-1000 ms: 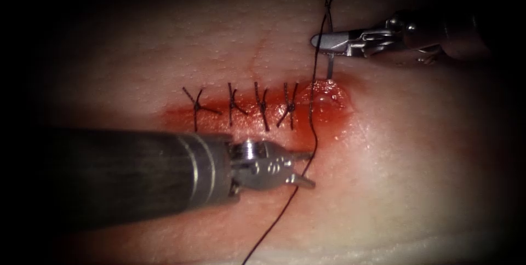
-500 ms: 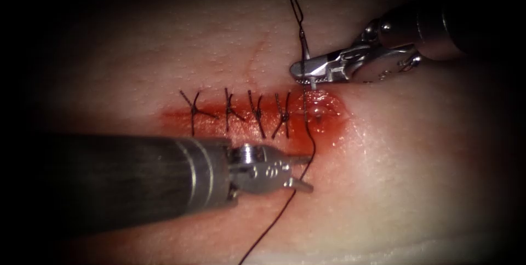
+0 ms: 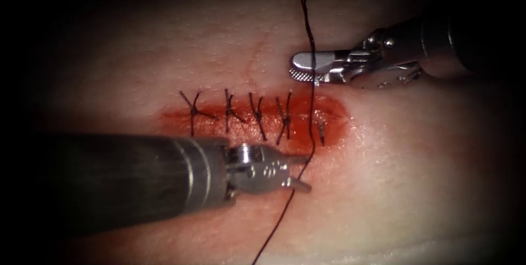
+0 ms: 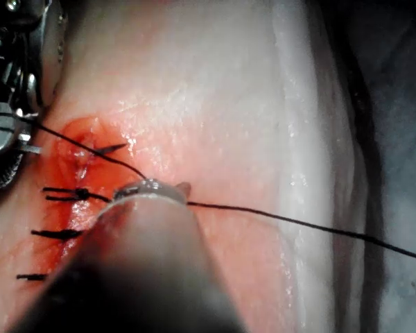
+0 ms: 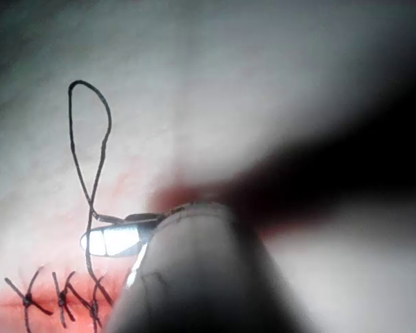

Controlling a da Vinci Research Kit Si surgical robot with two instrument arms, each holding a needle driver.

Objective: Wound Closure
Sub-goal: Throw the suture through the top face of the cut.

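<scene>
The thread (image 3: 310, 113) runs almost straight up and down the endoscope view, crossing the right end of the cut (image 3: 335, 113). Its lower stretch passes between the spread tips of the left gripper (image 3: 302, 172), which grasps nothing. Higher up it crosses the right gripper (image 3: 300, 68); we cannot tell whether that one pinches it. A dark sliver (image 3: 321, 132) beside the thread may be needle tip or thread end.

1. The needle (image 3: 321, 133) shows as a short dark tip poking out of the tissue (image 3: 416, 177), at the cut's (image 3: 329, 113) open right end, mid-frame.
2. The thread (image 3: 311, 95) runs from the top edge down across the cut to the bottom edge.
</scene>
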